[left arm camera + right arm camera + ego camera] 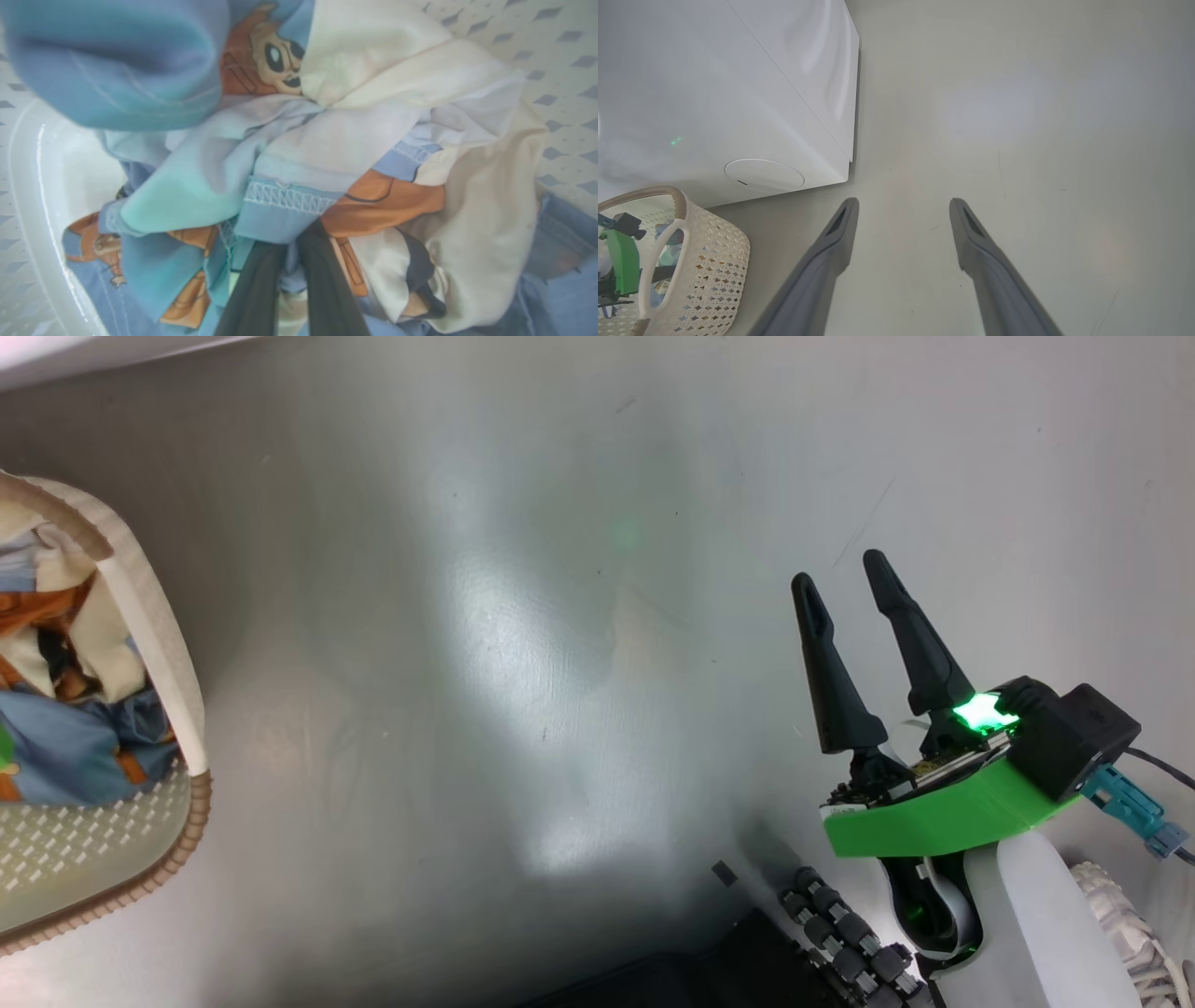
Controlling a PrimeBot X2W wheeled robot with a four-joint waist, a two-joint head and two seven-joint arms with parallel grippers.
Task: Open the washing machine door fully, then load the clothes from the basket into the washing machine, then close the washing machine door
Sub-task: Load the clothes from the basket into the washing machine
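The basket point(84, 845) stands on the grey floor point(560, 663), off to the robot's left, and the clothes point(84, 747) lie heaped inside it, a tumble of light blue, white and orange-brown print. Its brown rim and one cream handle arch over the pile.

The left gripper point(292, 254) is down in the basket, buried in the heap. From its wrist, the two dark fingers point(254, 294) stand close together, with a fold of light-blue cloth pinched between them, so it is clamped on the clothes. A cartoon face shows on the cloth above, beside a big white fold, and a stitched blue hem lies just past the fingertips. The basket's perforated wall curves around the pile on both sides.

The right gripper point(840, 574) hangs over bare floor, well apart from the basket, on the robot's right. Its long fingers are spread wide and hold nothing. A green bracket point(934, 817) sits behind them, with a green light glowing on it.

From the right wrist, the washing machine point(714, 93) rises as a white box beyond the basket, with a small round cover point(764, 175) low on the face turned toward the basket. The basket sits near that lower corner; I cannot tell whether they touch. The green part of the left arm reaches down inside the basket there.
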